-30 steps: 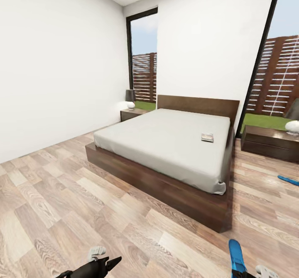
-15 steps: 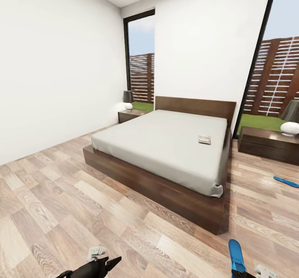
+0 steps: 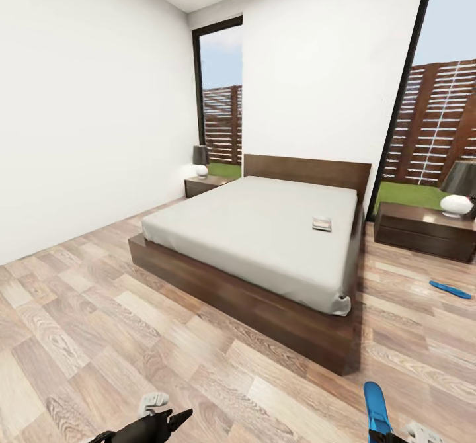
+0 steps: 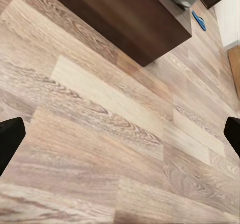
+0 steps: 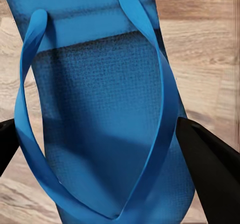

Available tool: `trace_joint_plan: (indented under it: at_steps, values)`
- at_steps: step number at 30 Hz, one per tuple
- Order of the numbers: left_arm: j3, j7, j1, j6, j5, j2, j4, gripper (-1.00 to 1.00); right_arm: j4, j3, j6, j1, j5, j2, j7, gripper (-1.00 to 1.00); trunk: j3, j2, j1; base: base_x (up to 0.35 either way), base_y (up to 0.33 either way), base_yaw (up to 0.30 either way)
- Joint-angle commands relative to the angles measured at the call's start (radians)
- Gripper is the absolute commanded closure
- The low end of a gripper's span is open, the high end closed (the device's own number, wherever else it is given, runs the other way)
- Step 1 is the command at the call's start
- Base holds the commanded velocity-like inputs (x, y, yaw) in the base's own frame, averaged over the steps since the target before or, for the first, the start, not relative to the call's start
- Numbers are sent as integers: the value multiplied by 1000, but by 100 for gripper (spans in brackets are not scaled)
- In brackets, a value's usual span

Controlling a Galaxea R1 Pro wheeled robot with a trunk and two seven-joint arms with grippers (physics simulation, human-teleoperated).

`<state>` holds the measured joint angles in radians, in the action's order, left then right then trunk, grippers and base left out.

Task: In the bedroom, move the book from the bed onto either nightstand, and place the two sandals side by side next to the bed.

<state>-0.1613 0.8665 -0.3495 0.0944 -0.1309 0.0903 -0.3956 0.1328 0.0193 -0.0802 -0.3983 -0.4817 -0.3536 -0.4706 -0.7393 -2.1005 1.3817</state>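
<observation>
One sandal [image 5: 100, 114] sits clamped in right hand [image 5: 107, 149]; light, floppy foam, best gripped across the sole; left hand [image 4: 120, 139] wide.

No lettering can be read on anything.

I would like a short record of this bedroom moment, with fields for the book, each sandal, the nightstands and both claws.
book: lying on the bed's grey mattress, near its right edge
held sandal: blue, gripped in the right claw
other sandal: on the floor at the bed's right side
nightstands: one on each side of the headboard, each with a lamp
left claw: open, holding nothing, over bare floor
</observation>
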Motion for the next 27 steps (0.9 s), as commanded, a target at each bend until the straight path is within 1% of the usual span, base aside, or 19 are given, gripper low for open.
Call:
trace_joint_plan:
  at_steps: [1,27]
  values:
    - [-3,5,0,10,-6,0,0,-100,1,2,-8,-1,-8,0,-4,100,-1,0,0,0,0,-246]
    - [-1,1,1,7,-6,-1,0,-100,1,4,-9,-1,-8,-1,-5,100,-1,0,0,0,0,-280]
